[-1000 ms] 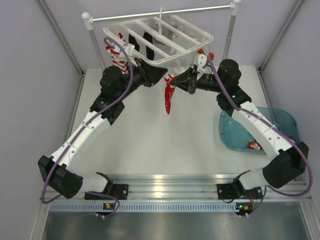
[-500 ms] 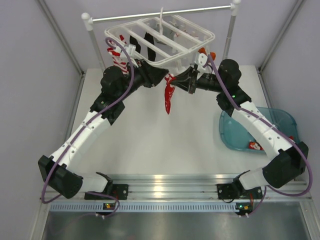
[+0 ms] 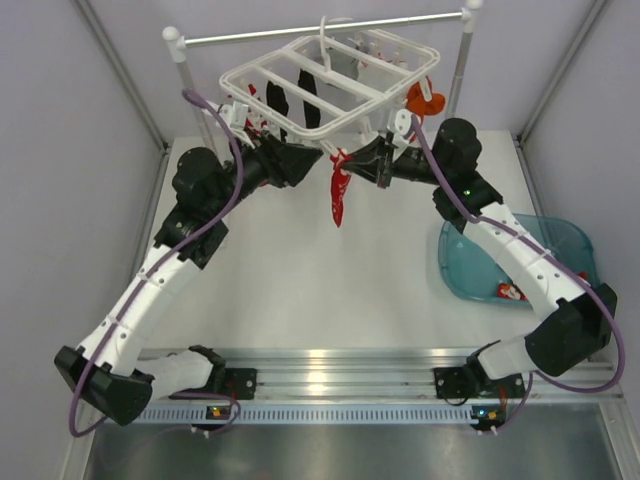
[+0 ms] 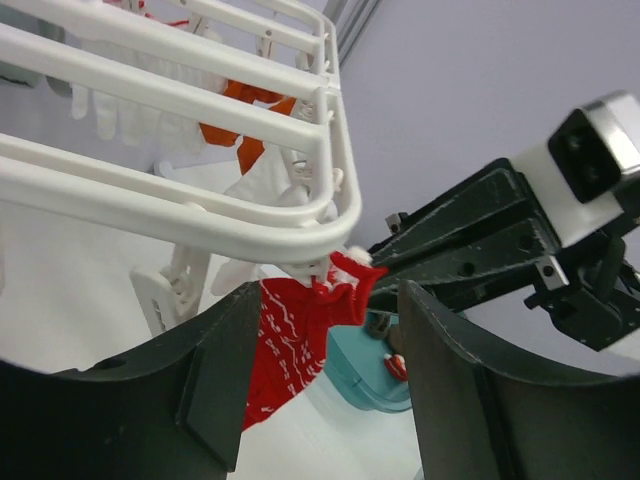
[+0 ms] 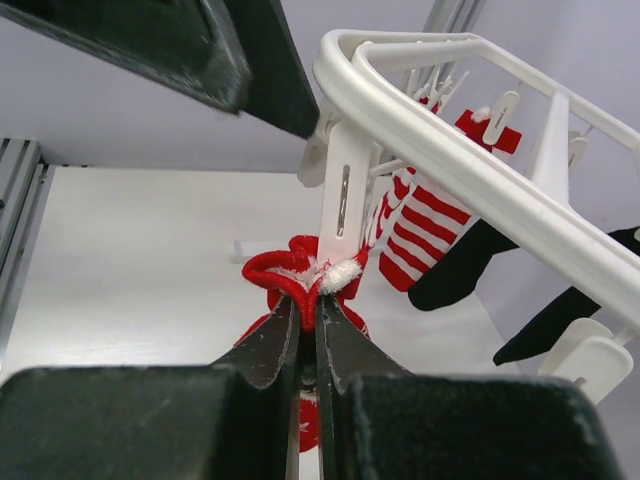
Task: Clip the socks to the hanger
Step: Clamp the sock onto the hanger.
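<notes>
The white hanger (image 3: 330,75) hangs from the rail by its hook. A red sock with white pattern (image 3: 340,195) dangles under its near corner, its cuff at the lower end of a white clip (image 5: 340,200). My right gripper (image 3: 350,160) is shut on that cuff (image 5: 300,275). My left gripper (image 3: 316,158) is open just left of the sock, and the sock (image 4: 290,340) shows between its spread fingers below the hanger's corner (image 4: 300,235). Dark socks (image 5: 450,270) and red-and-white striped socks (image 5: 420,235) hang on other clips.
An orange sock (image 3: 422,100) hangs at the hanger's right end. A teal tray (image 3: 560,240) holding a small red and white sock (image 3: 510,292) lies at the right. The grey rail (image 3: 250,35) on white posts stands at the back.
My left arm has drawn back to the left. The hanger has turned, bringing more of the orange sock into view. My right gripper stays shut on the red sock.
</notes>
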Controlling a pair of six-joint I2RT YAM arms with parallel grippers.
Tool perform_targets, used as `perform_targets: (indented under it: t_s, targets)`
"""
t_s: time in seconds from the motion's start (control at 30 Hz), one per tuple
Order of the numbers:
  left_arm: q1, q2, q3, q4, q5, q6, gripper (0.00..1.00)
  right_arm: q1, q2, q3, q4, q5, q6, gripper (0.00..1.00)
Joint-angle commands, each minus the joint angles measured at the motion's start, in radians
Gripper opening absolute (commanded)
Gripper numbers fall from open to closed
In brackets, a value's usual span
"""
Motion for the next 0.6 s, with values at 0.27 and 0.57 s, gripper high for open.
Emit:
perform_targets:
  t_s: [0.27,0.57]
  targets:
    - [0.107,-0.135,-0.052,-0.147,-0.052,0.125,0.52,-0.021,0.008,0.066,-0.057,0.02,-0.08,0.0]
    - [0.121,-0.08,-0.05,-0.008,-0.023,0.262,0.49,-0.024,0.011,0.077,-0.09,0.022,-0.094,0.0]
